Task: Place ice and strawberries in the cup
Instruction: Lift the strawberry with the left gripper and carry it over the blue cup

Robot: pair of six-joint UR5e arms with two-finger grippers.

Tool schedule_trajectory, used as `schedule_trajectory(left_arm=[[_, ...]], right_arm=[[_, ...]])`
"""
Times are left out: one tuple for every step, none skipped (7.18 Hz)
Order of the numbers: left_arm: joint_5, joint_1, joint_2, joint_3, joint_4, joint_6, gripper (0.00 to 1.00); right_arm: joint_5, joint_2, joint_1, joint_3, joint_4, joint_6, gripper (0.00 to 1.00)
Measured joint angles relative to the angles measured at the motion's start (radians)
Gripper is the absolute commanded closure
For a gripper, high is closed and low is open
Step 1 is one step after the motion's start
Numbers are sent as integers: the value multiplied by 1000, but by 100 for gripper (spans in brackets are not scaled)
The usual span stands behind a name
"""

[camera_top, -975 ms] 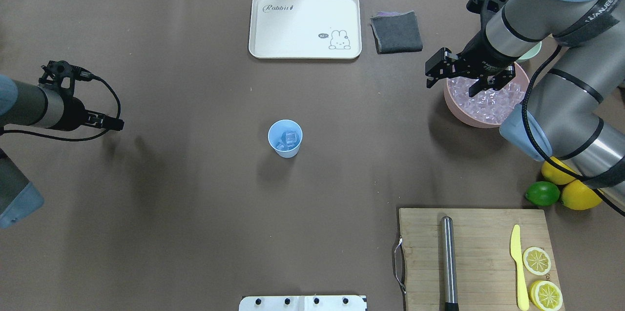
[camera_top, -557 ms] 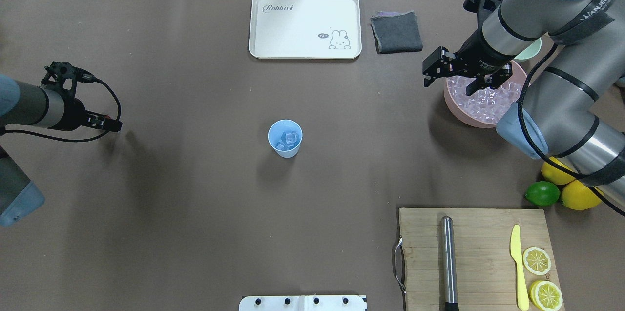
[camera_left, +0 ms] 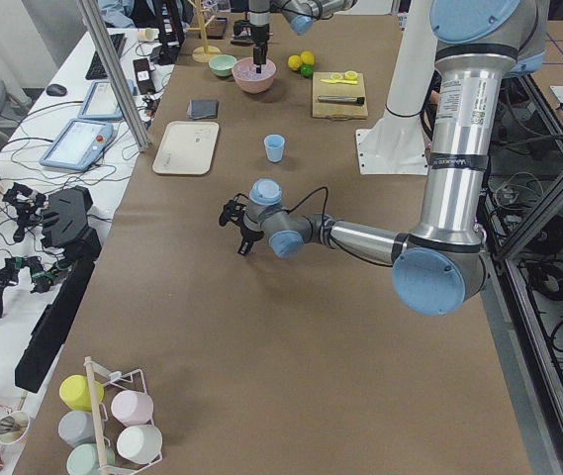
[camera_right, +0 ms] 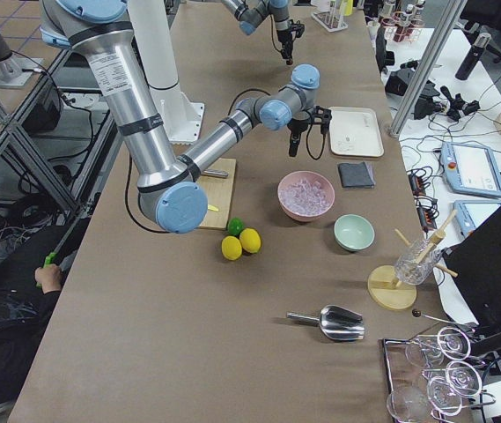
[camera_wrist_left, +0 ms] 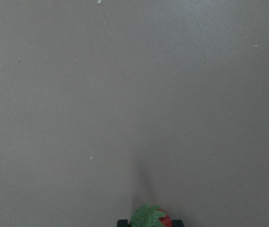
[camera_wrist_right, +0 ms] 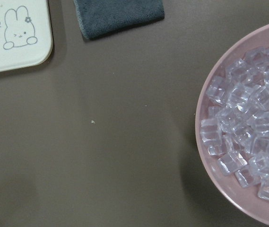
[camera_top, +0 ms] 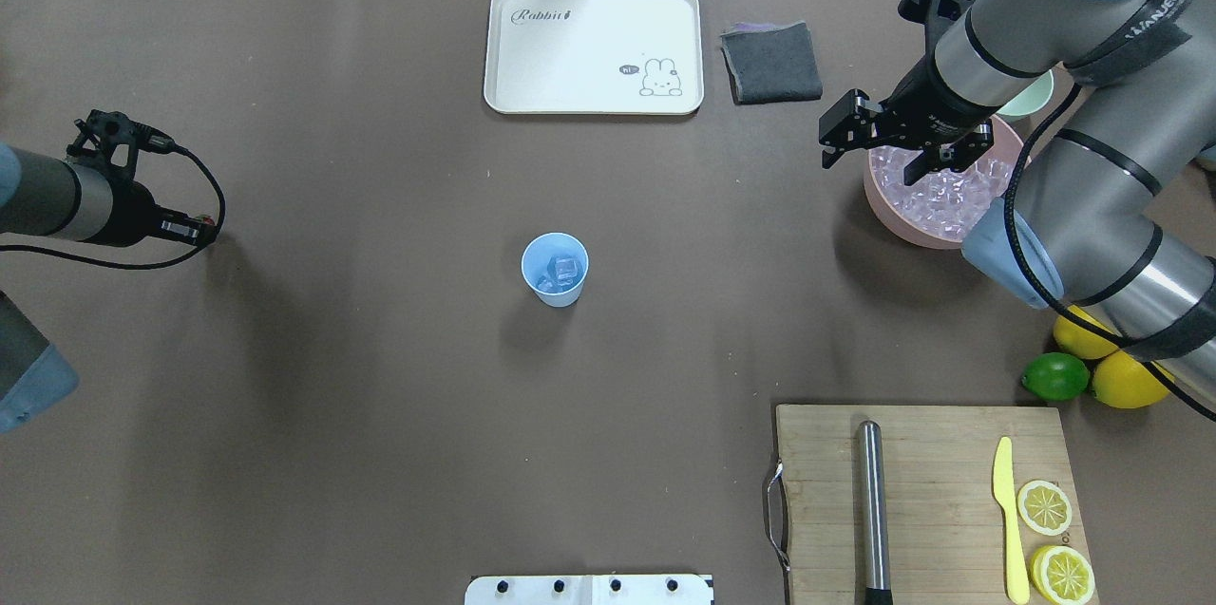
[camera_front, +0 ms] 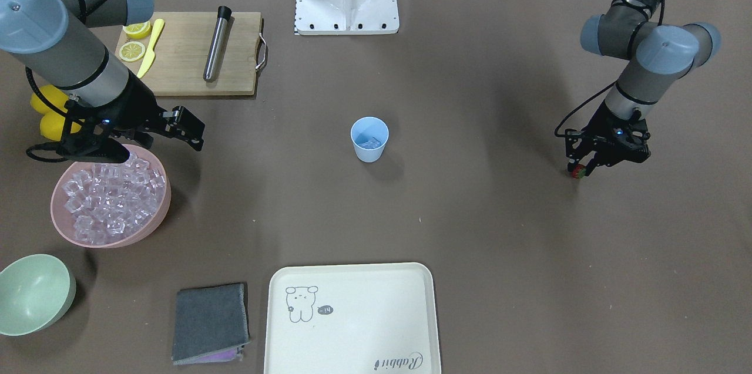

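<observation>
The left tool [camera_top: 198,230] has drawn back toward its own end of the desk [camera_top: 380,396] since a second ago, so it now sits further from the cup [camera_top: 560,297] than it did. It is pinched narrow on the strawberry [camera_wrist_left: 151,219], whose green cap and a bit of red peek out between the dark tips in the left wrist view. It hangs low over bare desk, well apart from the cup.

The right tool [camera_top: 871,160] has edged a little toward the far side, and its fingers are spread wide with nothing between them. It hovers over the rim of the pink bowl [camera_top: 883,206] on the side nearer the cup. The cup hasn't budged; it stands upright mid-desk with a few cubes of ice [camera_top: 565,268] in it.

Counting up: one cup, one strawberry, and one pink bowl heaped with more cubes than I can count. There's one mint-green bowl [camera_front: 32,295] just past it, one tray [camera_top: 570,54] with a rabbit drawing, and one folded grey cloth [camera_top: 771,64] beside that. One cutting board [camera_top: 936,463] carries one metal rod [camera_top: 872,510], one yellow knife [camera_top: 1009,519] and two lemon halves [camera_top: 1044,507]. Off the board lie two whole lemons [camera_top: 1126,382] and one lime [camera_top: 1055,377], bunched together.
</observation>
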Motion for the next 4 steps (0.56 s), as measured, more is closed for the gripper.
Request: schedule_trajectory(left_arm=[[-34,-49,-4,-19,1,25,100],[-115,-118,-11,-55,11,34,100],[-190,-172,-36,-114,58,-2,100],[-224,-189,-89,-183,147,-78,100]], right_arm=[[1,0,1,0,0,1,1],[1,0,1,1,0,3,1],[2,0,1,2,0,4,1],[3,-1,1,2,0,3,1]])
